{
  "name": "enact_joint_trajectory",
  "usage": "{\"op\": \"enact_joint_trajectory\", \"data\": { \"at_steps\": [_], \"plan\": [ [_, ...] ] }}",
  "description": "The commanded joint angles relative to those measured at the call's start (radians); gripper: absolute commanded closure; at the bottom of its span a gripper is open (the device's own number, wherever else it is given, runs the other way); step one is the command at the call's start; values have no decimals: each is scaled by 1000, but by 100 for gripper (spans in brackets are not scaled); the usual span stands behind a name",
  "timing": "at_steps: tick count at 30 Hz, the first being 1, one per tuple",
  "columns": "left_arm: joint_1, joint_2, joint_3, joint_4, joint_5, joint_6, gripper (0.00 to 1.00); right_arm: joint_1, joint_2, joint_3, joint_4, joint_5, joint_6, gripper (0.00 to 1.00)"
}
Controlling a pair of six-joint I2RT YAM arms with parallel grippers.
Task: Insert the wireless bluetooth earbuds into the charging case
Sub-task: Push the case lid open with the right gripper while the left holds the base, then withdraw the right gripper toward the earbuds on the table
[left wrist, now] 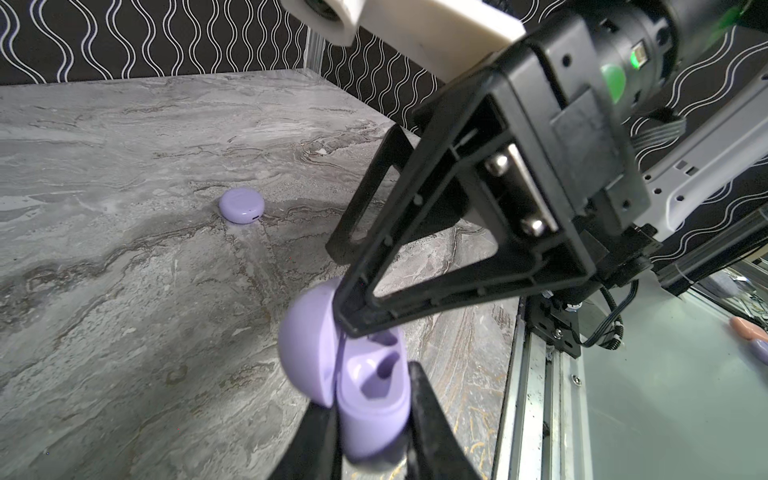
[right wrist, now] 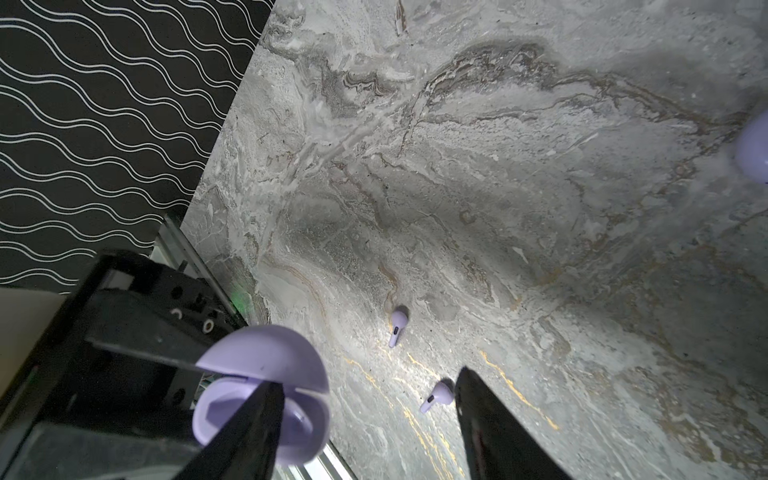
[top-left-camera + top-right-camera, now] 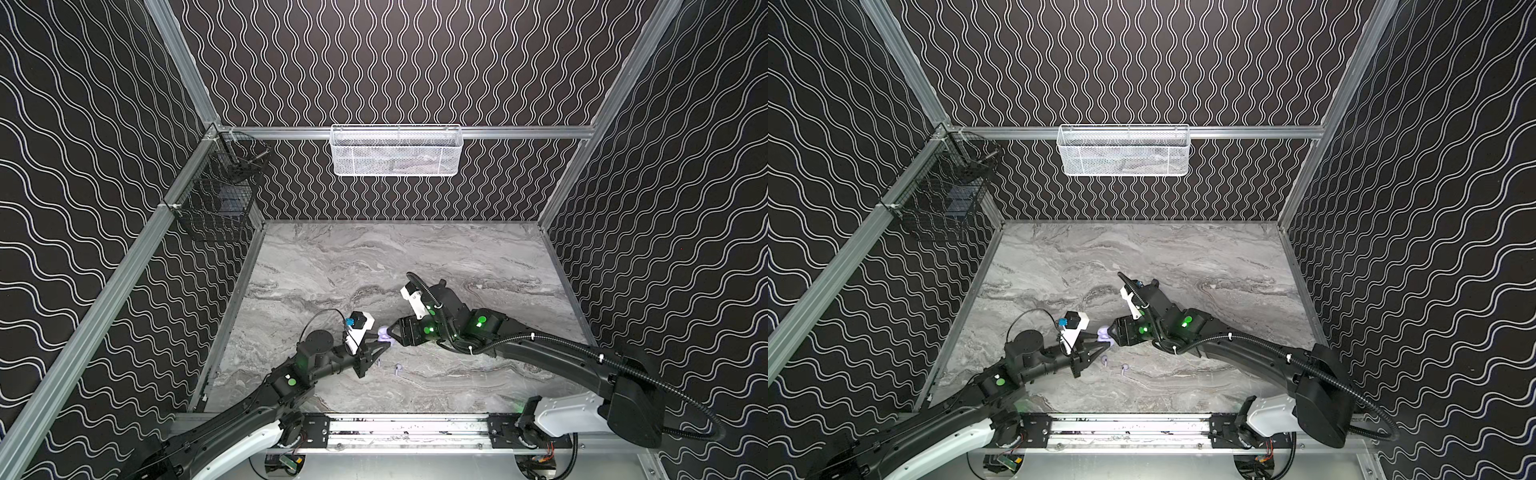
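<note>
Left of centre in a top view, the left gripper point(image 3: 376, 341) is clamped on the base of the open case point(image 3: 384, 334), which looks lifted clear of the table point(image 3: 457, 257). In the left wrist view its fingers point(image 1: 428, 419) pinch the base from both sides, the lid point(image 1: 307, 345) is swung back, and both sockets look empty.

Just right of the case, the right gripper point(image 3: 395, 331) meets it with fingers apart. In the right wrist view one finger point(image 2: 266, 415) lies across the case mouth against the lid. The other stands clear over the table, so nothing is gripped.

At lower centre the first earbud point(image 3: 379, 362) lies on the table, with the second earbud point(image 3: 399, 368) just right of it. A second case point(image 1: 241, 205), closed, sits at mid-left of the left wrist view.

The step seems to be setting the lid fully open before an earbud is fetched. The lid should be pressed gently toward its hinge stop, without levering the base out of the clamp. The left grip belongs low on the base, sockets unobstructed. The right finger should then draw straight out.
</note>
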Motion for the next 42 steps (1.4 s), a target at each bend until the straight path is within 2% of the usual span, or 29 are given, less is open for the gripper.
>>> {"op": "enact_joint_trajectory", "data": {
  "at_steps": [1, 6, 14, 21, 33, 42],
  "plan": [
    [-1, 7, 11, 10, -18, 26, 82, 0, -41, 11, -19, 75, 7, 33],
    [0, 15, 16, -3, -42, 25, 83, 6, -64, 29, -87, 138, 48, 33],
    [-1, -8, 9, -19, -83, 9, 83, 63, -73, 29, -183, 301, 147, 34],
    [11, -37, 6, -56, -149, -7, 85, 128, -17, 14, -231, 381, 215, 34],
    [117, -35, -10, -76, -129, -60, 87, 192, 149, 21, -228, 393, 271, 34],
    [143, -67, -22, -89, -144, -80, 86, 216, 277, 29, -221, 381, 277, 34]
  ]
}}
